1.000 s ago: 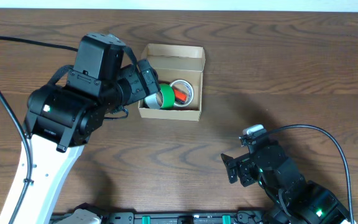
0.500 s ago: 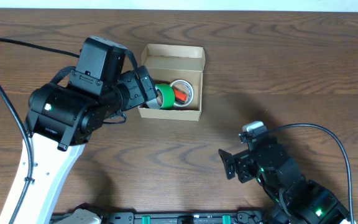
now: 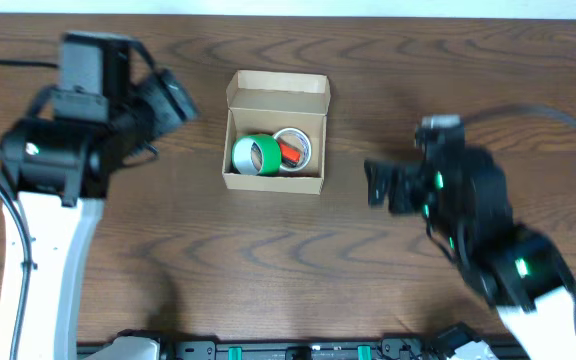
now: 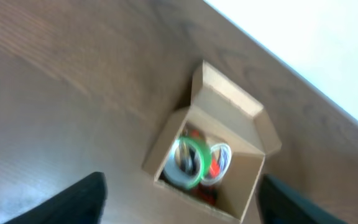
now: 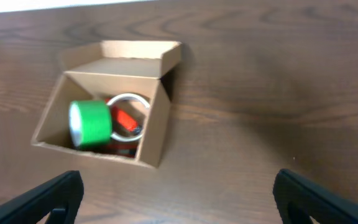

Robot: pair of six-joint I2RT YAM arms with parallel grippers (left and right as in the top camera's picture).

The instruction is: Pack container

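The container (image 3: 273, 182) is a small tan cardboard box with its lid flap open at the far side. It holds a green tape roll (image 3: 255, 154), a clear tape roll (image 3: 293, 147) and something red (image 3: 289, 153). It also shows in the left wrist view (image 4: 241, 180) and the right wrist view (image 5: 154, 134). My left gripper (image 3: 173, 100) is open and empty, raised to the left of the box. My right gripper (image 3: 383, 185) is open and empty, to the right of the box. Both arms look motion-blurred.
The box stands on a dark wooden table (image 3: 298, 260). A pale surface lies past the table's far edge (image 4: 328, 50). A black rail (image 3: 288, 350) runs along the near edge.
My left gripper let go of the green tape roll in the box and pulled back to the left. My right arm swung up and forward toward the box's right side.
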